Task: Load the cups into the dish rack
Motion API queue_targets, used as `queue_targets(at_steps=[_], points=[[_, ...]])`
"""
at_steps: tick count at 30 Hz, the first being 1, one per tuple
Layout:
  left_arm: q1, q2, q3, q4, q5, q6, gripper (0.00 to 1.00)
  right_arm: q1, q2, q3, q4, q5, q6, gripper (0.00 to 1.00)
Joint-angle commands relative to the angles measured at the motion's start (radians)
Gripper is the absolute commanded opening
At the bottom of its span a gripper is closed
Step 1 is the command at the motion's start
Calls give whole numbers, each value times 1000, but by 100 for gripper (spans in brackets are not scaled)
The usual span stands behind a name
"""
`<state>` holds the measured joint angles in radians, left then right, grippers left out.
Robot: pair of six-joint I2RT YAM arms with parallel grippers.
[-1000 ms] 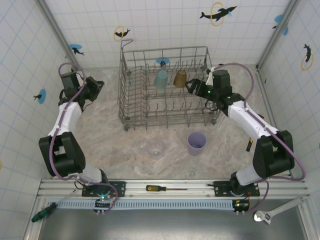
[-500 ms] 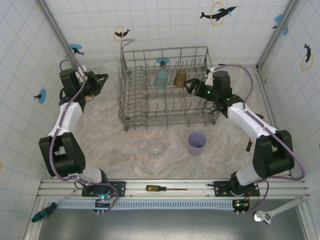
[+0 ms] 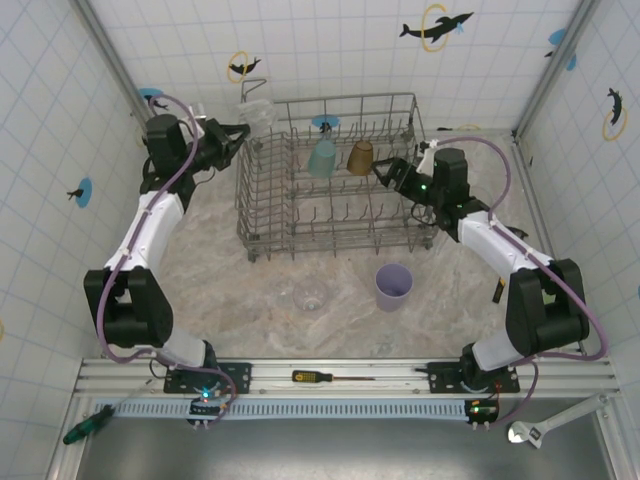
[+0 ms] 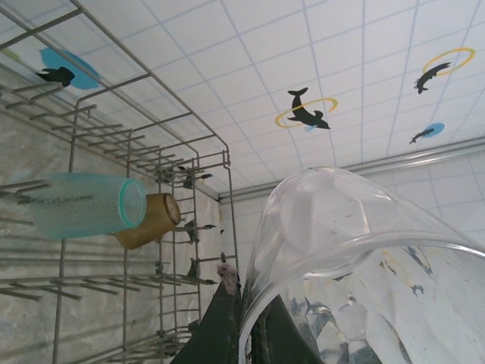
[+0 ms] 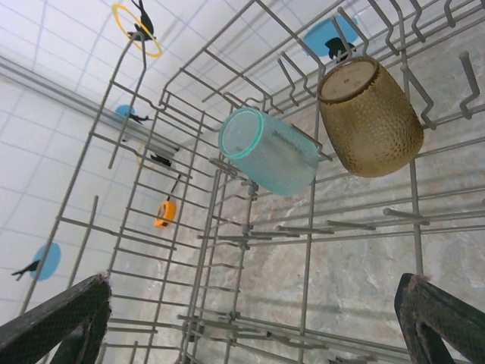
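Observation:
The grey wire dish rack (image 3: 262,205) stands at the back middle of the table. A teal cup (image 3: 322,158) and an amber-brown cup (image 3: 360,156) lie on its tines; both appear in the right wrist view as the teal cup (image 5: 269,152) and the amber cup (image 5: 371,117). My left gripper (image 3: 237,131) is raised at the rack's far left corner, shut on the rim of a clear cup (image 4: 341,250). My right gripper (image 3: 385,172) hangs open inside the rack's right side, close to the amber cup. A lavender cup (image 3: 393,286) and a second clear cup (image 3: 311,296) stand on the table in front of the rack.
An orange tape measure (image 5: 164,213) lies beyond the rack's wires. A screwdriver (image 3: 318,377) rests on the front rail and a wrench (image 3: 545,428) at the front right. Tiled walls close in the back and both sides.
My left arm has swung up and to the right, from the left of the table to the rack's far left corner. The right gripper has barely moved.

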<state>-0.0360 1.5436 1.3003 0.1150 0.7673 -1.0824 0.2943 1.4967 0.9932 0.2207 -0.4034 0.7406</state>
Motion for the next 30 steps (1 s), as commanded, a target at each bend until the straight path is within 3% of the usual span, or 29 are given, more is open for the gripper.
queue_targets(at_steps=[1,13,19,30], points=[[-39,26,39,13,-51,-8,0,-2,-31,-21,105,-54,40,100],[-183,131,120,14,-68,-20,0,3,11,0,296,-126,181,100],[-231,194,172,15,-78,-25,0,33,41,51,294,-103,172,100],[-307,281,231,15,-90,-27,0,55,110,86,447,-70,320,100]])
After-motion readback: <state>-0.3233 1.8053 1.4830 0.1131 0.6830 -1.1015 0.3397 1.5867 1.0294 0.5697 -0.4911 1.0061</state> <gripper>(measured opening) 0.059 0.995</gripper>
